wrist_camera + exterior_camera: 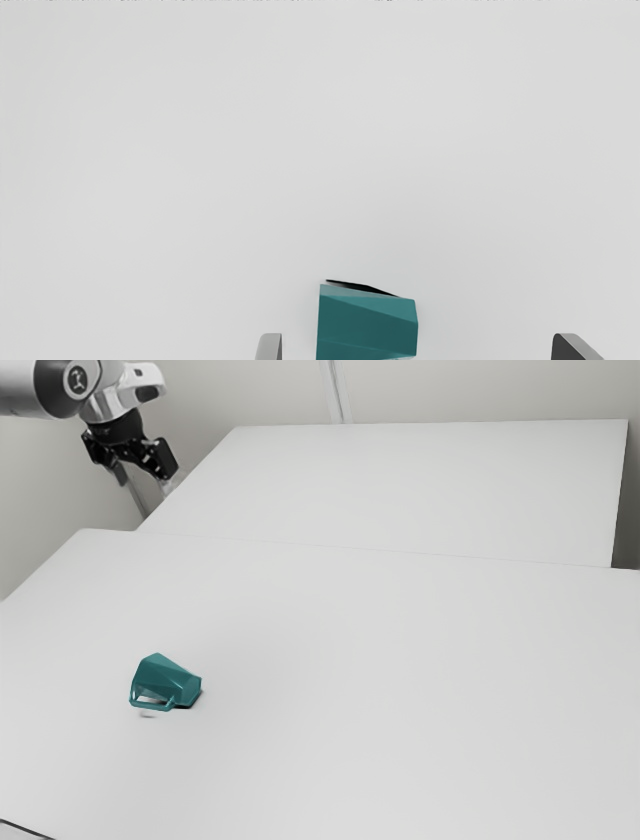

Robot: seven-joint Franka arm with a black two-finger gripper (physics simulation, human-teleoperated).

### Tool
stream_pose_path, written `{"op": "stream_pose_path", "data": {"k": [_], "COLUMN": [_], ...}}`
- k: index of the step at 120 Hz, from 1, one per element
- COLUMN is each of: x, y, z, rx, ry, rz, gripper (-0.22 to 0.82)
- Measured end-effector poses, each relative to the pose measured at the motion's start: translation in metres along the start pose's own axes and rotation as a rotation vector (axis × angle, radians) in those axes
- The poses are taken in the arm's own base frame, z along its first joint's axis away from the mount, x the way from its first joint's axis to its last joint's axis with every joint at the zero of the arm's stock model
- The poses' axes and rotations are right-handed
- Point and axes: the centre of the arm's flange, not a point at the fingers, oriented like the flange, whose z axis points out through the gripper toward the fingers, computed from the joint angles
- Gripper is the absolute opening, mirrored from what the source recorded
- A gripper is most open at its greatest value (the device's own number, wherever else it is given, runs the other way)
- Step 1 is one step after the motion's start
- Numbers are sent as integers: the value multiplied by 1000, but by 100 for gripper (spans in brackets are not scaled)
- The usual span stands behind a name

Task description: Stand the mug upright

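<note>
High at the exterior view's upper left, the black gripper (145,478) hangs well away from the mug. A teal faceted mug (168,682) lies on its side on the white table (400,690), its handle toward the exterior view's bottom edge. In the wrist view the gripper (417,345) is open, its two fingertips wide apart. Part of the mug (367,325) appears between and beyond them, untouched, with a dark shadow along one side.
A second white surface (420,490) stands behind the table in the exterior view. A thin dark line (25,829) crosses the exterior view's lower left corner. Pale walls surround the tables.
</note>
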Motion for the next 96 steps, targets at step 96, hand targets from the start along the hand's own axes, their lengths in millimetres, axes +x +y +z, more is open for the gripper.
{"op": "stream_pose_path", "data": {"k": [96], "x": [-68], "y": [4], "z": [79], "rx": [-121], "ry": [28], "rz": [53], "gripper": [59]}}
